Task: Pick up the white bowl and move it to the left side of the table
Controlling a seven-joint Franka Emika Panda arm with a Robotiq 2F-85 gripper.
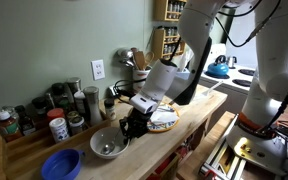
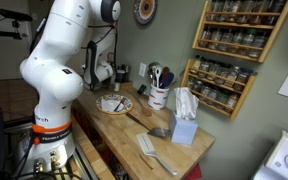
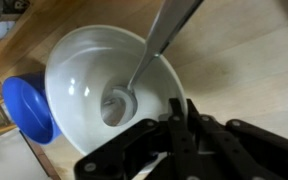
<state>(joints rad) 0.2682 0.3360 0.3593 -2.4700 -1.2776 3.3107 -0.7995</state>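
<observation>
The white bowl point(image 3: 84, 80) fills the wrist view, with a metal spoon point(image 3: 149, 60) resting in it. In an exterior view the bowl point(image 1: 108, 146) sits on the light-wood table point(image 1: 179, 135) beside the blue bowl point(image 1: 61, 165). My gripper point(image 3: 176, 105) has its fingers pinched together on the bowl's near rim. In an exterior view the gripper point(image 1: 130, 127) reaches down at the bowl's edge. The bowl is not lifted off the table. In the exterior view from behind the arm, the bowl and gripper are hidden.
The blue bowl point(image 3: 29, 110) almost touches the white bowl. A patterned plate point(image 1: 162, 120) point(image 2: 114, 104) lies just behind the gripper. Jars and spice bottles point(image 1: 54, 110) line the wall. A utensil crock point(image 2: 159, 97), tissue box point(image 2: 184, 128) and spatula point(image 2: 149, 148) stand at the far end.
</observation>
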